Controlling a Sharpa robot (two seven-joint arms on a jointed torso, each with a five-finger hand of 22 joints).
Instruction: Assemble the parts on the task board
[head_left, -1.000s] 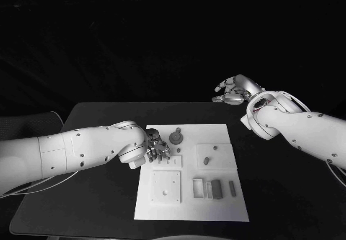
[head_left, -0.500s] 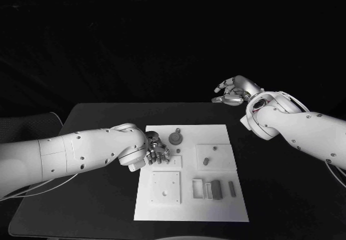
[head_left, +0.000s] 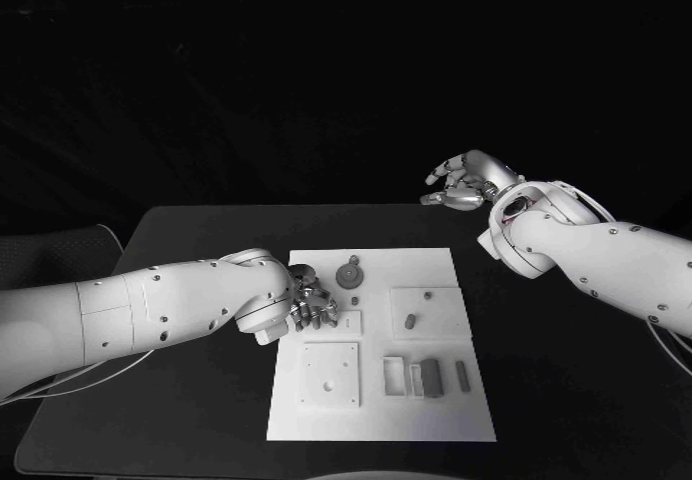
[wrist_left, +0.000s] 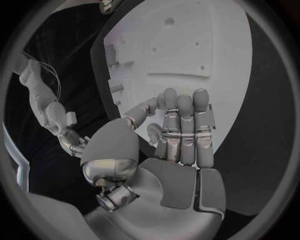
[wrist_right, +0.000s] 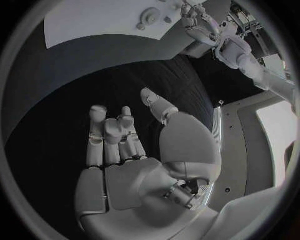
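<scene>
The white task board (head_left: 433, 420) lies in the middle of the black tabletop (head_left: 202, 400). The left robot hand (head_left: 313, 305) hovers over the board's far-left area, beside a small square plate (head_left: 346, 322); its fingers are straight and close together, apart from the thumb, with a small part held between thumb and index finger. Just beyond its fingertips stands a round grey part (head_left: 351, 273). To its right a raised square plate (head_left: 433, 312) carries a small grey peg (head_left: 413, 321). Nearer the robot lie a square plate with holes (head_left: 330, 374) and several grey bars (head_left: 430, 378) side by side. The right robot hand (head_left: 462, 183) hangs well apart beyond the tabletop's far-right corner, fingers loosely curled, holding nothing
</scene>
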